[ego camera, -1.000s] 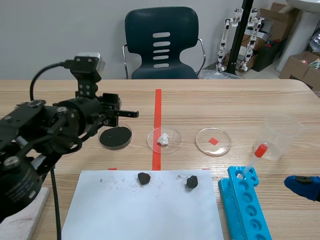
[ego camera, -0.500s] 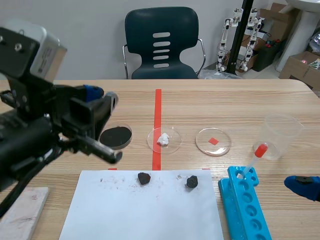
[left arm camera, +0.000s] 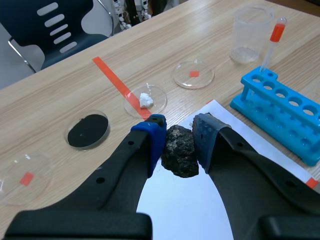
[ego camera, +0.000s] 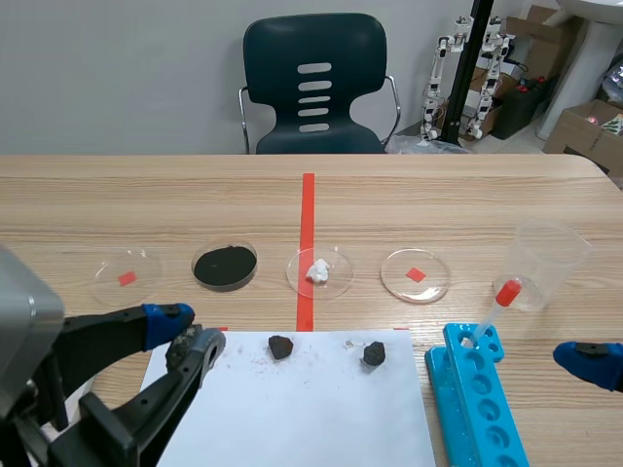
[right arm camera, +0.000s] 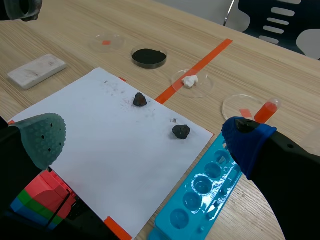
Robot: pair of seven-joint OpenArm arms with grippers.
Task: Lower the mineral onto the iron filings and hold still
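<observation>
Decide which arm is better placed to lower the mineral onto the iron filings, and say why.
Left. The left jaws are shut on the mineral, with the filings dish ahead. The right jaws stand open and empty near the rack, farther from that dish.

I'm getting bright, even room light in all three views; I can't place its source. Shadows on the counter (ego camera: 438,195) are faint and soft. The paper (right arm camera: 115,145) is very white, its dark specks still readable. Close to the lens, my left hand (ego camera: 185,331) looks soft; the mineral (left arm camera: 180,152) is sharp in the wrist view.
</observation>
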